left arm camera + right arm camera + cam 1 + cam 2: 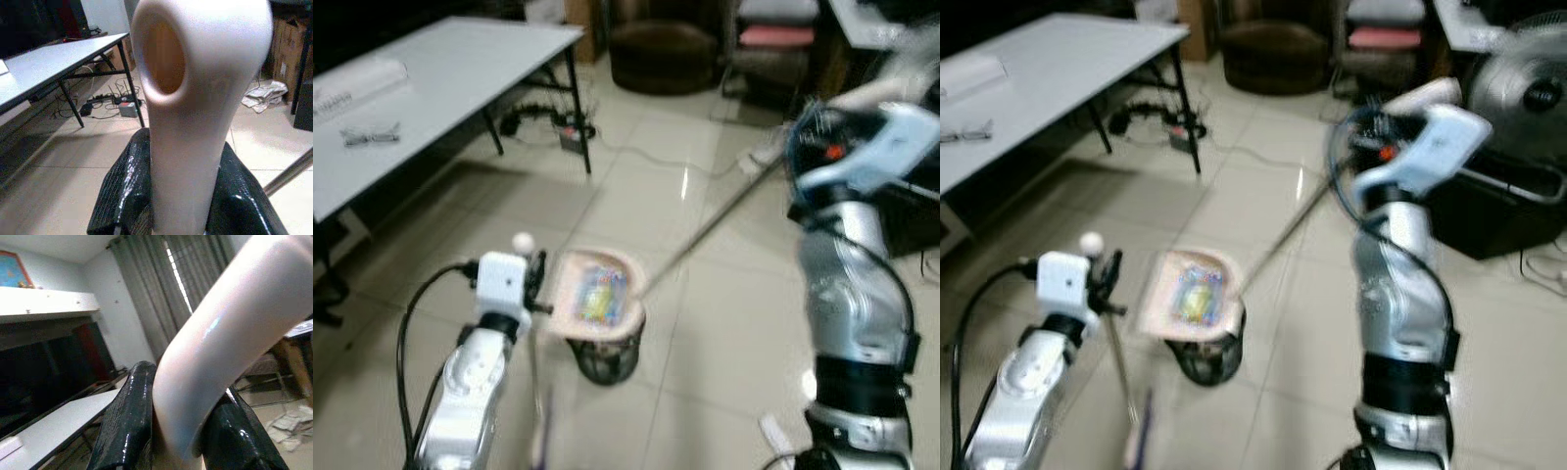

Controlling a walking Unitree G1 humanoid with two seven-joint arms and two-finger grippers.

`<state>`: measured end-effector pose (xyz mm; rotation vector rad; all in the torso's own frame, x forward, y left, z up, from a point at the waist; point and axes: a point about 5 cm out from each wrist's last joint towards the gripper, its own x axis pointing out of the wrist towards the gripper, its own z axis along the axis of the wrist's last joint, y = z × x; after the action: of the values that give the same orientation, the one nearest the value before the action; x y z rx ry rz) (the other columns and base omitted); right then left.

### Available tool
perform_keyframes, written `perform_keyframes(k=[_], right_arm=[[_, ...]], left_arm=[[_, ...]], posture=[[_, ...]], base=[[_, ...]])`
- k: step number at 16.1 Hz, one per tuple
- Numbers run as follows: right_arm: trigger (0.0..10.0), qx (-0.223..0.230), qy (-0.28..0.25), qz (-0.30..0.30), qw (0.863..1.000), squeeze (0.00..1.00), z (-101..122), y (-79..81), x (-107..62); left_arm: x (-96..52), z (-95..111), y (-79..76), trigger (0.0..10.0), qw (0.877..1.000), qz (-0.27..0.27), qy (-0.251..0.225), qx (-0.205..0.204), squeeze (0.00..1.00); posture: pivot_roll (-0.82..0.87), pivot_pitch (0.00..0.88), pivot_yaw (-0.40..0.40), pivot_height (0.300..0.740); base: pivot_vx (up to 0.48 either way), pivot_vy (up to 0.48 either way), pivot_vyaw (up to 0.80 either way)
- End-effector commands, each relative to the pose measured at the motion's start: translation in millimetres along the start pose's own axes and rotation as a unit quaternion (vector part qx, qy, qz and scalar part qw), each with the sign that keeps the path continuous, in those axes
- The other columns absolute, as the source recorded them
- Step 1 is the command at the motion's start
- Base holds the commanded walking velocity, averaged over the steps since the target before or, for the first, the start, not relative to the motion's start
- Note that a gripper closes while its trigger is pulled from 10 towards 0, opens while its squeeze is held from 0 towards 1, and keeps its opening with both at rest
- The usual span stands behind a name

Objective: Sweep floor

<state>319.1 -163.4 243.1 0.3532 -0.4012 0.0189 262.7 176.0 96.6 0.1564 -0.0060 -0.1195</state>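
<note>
A pinkish dustpan (597, 294) holding colourful litter hangs tilted over a black mesh bin (607, 360) on the tiled floor. Its long metal pole (715, 220) runs up and to the right to my right gripper (1363, 137), which is raised high. That gripper's black fingers (124, 416) are shut on the pole's cream grip (220, 342). My left gripper (536, 284) stands just left of the dustpan. Its fingers (122, 191) are shut on a cream broom handle (186, 98) with a hanging hole. The thin broom pole (1121, 377) drops from it toward the floor.
A white table (431, 88) stands at the left, with cables and a power strip (568, 132) on the floor by its leg. A dark round seat (664, 54) is at the back. A fan (1528, 98) and black box stand at the right.
</note>
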Motion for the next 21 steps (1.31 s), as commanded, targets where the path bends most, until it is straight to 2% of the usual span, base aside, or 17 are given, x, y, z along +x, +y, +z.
perform_keyframes(k=[1, 7, 9, 11, 12, 13, 14, 21], right_arm=[[10.0, -0.012, -0.033, 0.003, 0.999, 0.00, 13, 0.2, 1.8], [10.0, -0.076, -0.069, 0.038, 0.994, 0.00, 13, 11.4, 3.1], [10.0, -0.119, -0.085, 0.077, 0.986, 0.00, 7, 21.2, 4.8], [10.0, -0.164, -0.095, 0.125, 0.974, 0.00, -4, 33.7, 4.9], [10.0, -0.169, -0.097, 0.131, 0.972, 0.00, -5, 35.7, 4.9], [10.0, -0.182, -0.108, 0.159, 0.964, 0.00, -11, 46.1, 5.7], [10.0, -0.191, -0.121, 0.191, 0.955, 0.00, -17, 58.9, 6.7], [10.0, -0.222, -0.162, 0.303, 0.912, 0.00, -43, 108.6, 5.8]], left_arm=[[0.4, 2, -1.8, 10.0, 1.000, -0.011, -0.003, 0.008, 0.00], [-0.1, 1, -4.5, 10.0, 1.000, -0.018, 0.000, 0.011, 0.00], [-0.5, 1, -5.0, 10.0, 1.000, -0.020, 0.001, 0.012, 0.00], [-0.8, 1, -6.0, 10.0, 1.000, -0.022, 0.002, 0.013, 0.00], [-0.9, 1, -5.9, 10.0, 1.000, -0.022, 0.002, 0.013, 0.00], [-1.6, 0, -5.9, 10.0, 1.000, -0.021, 0.003, 0.014, 0.00], [-2.5, 0, -6.2, 10.0, 1.000, -0.021, 0.004, 0.014, 0.00], [-4.7, 0, -7.3, 10.0, 1.000, -0.021, 0.006, 0.016, 0.00]], posture=[[-0.01, 0.022, 0.087, 0.740], [-0.01, 0.026, 0.087, 0.740], [-0.01, 0.028, 0.089, 0.740], [0.00, 0.030, 0.085, 0.740], [0.00, 0.031, 0.085, 0.740], [0.00, 0.036, 0.085, 0.740], [0.00, 0.037, 0.083, 0.740], [0.02, 0.045, 0.073, 0.740]], base=[[0.000, 0.000, 0.00], [0.000, 0.000, 0.00], [0.000, 0.000, 0.00], [0.000, 0.000, 0.00], [0.000, 0.000, 0.00], [0.000, 0.000, 0.00], [0.000, 0.000, 0.00], [0.000, 0.000, 0.00]])
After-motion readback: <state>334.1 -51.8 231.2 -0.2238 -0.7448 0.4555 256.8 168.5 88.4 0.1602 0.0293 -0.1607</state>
